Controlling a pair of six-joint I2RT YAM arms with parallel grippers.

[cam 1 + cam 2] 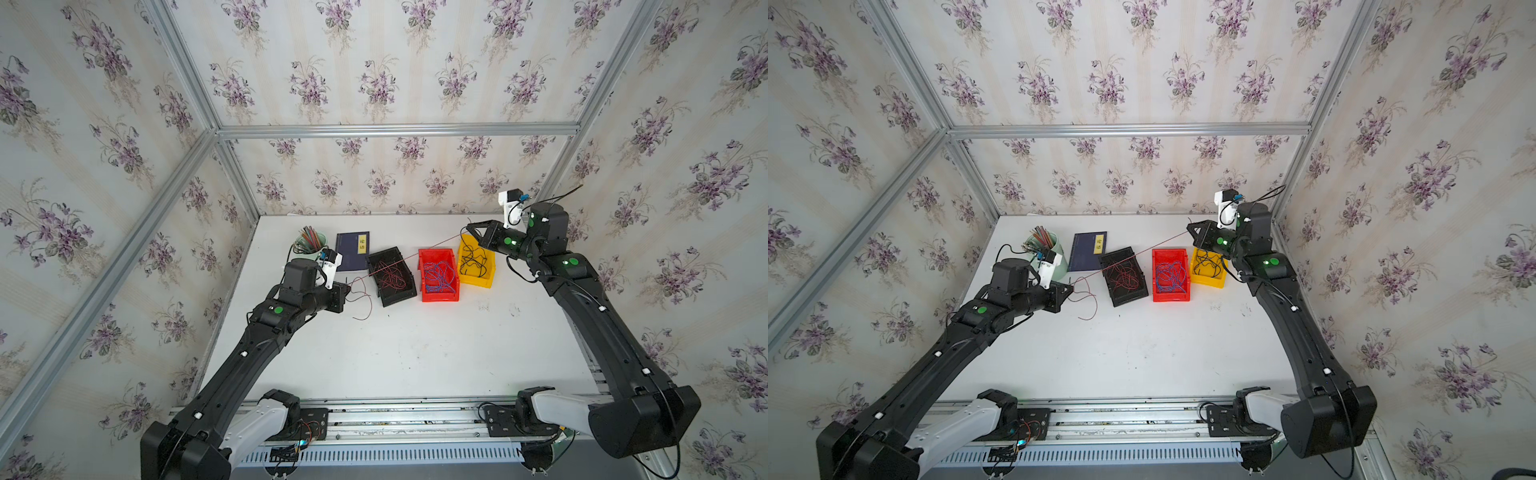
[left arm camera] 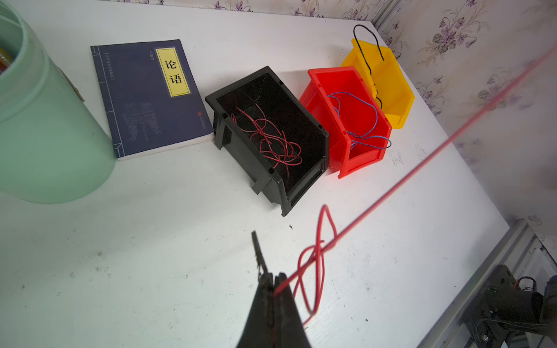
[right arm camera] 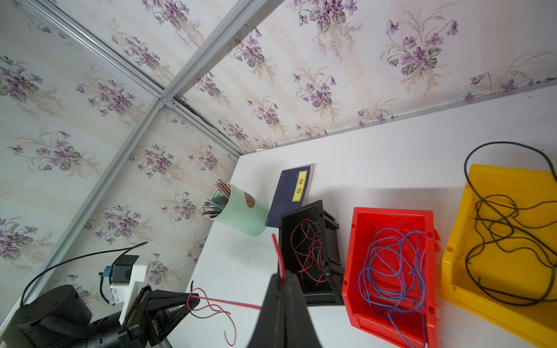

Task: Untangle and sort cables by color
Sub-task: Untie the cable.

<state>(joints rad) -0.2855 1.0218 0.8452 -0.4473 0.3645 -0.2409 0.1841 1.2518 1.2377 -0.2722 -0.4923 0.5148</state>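
Note:
One red cable (image 1: pixel 409 257) runs taut above the table between my two grippers. My left gripper (image 1: pixel 348 286) is shut on one end, left of the black bin (image 1: pixel 401 296), and the cable's tail (image 2: pixel 316 265) hangs in loose loops from it, above the table. My right gripper (image 1: pixel 467 230) is shut on the other end (image 3: pixel 278 259), raised above the yellow bin (image 1: pixel 476 281). Red cables (image 1: pixel 388 276) lie in the black bin, blue cables (image 1: pixel 438 276) in the red bin (image 1: pixel 439 296), and black cables (image 1: pixel 471 259) in the yellow bin.
A green cup of coloured pencils (image 1: pixel 309 243) and a dark blue book (image 1: pixel 352 249) sit at the back left, behind my left gripper. The three bins stand in a row at the back. Walls close in the table on three sides.

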